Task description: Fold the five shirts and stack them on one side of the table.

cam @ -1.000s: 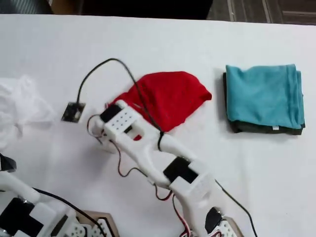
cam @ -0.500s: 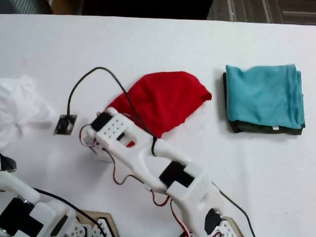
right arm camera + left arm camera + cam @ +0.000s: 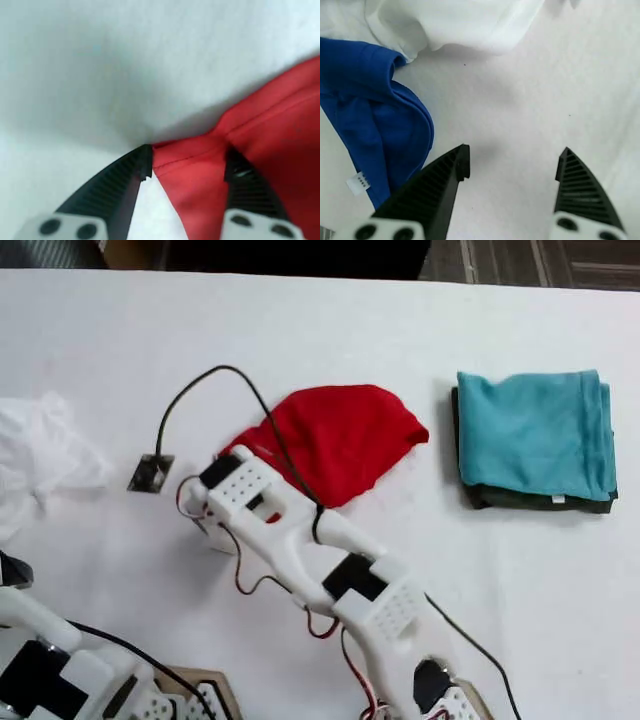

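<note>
A white tabletop [image 3: 330, 320] spreads before me; beyond its far edge I see dark floor [image 3: 520, 260] with pale seams

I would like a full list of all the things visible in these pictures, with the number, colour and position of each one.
red shirt: 1, red, middle of the table
teal shirt: 1, teal, folded, on top of the dark shirt, right side
dark shirt: 1, dark, folded, under the teal shirt
white shirt: 1, white, crumpled, left edge
blue shirt: 1, blue, crumpled, next to the white shirt
table: 1, white
square piece: 1, dark, on a black cable, left of the red shirt
right gripper: 1, black fingers, open, the red shirt's hem between them
left gripper: 1, black fingers, open, over bare table beside the blue shirt
</note>
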### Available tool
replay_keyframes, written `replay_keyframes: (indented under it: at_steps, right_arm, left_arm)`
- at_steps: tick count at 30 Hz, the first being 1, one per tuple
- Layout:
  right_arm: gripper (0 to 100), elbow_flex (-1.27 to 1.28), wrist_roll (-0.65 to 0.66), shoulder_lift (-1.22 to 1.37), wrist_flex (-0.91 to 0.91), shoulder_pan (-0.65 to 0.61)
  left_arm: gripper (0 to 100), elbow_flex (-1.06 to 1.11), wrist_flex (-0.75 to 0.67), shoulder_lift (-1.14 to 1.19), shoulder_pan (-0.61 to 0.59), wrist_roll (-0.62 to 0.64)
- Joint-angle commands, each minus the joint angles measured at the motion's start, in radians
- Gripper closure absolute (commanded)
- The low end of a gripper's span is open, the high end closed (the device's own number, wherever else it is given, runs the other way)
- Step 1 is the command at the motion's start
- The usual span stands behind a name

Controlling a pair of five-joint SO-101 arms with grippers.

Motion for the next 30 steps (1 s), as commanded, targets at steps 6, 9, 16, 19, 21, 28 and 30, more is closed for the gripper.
replay_keyframes:
  at_steps: [6,9,16,19,21,28,30]
  right_arm:
    - [97.7,-0.043,0.011,-0.012,0.035,0.062]
    - [97.7,-0.092,0.011,-0.077,0.104,0.105]
    - [97.8,-0.256,0.071,-0.335,0.306,0.199]
    - [97.8,-0.342,0.091,-0.461,0.394,0.229]
    - [97.8,-0.399,0.103,-0.539,0.437,0.251]
    - [97.8,-0.446,0.127,-0.757,0.461,0.467]
    - [97.8,-0.446,0.172,-0.792,0.461,0.561]
  left_arm:
    - [71,-0.008,-0.014,-0.038,0.008,-0.008]
    - [71,-0.004,-0.014,-0.038,0.011,-0.008]
    - [71,0.002,-0.006,-0.037,0.075,-0.005]
    - [71,0.027,-0.006,-0.037,0.124,-0.005]
    - [71,0.064,-0.006,-0.037,0.173,-0.005]
    - [71,0.171,-0.012,-0.040,0.437,0.002]
    - [71,0.170,-0.014,-0.046,0.509,0.002]
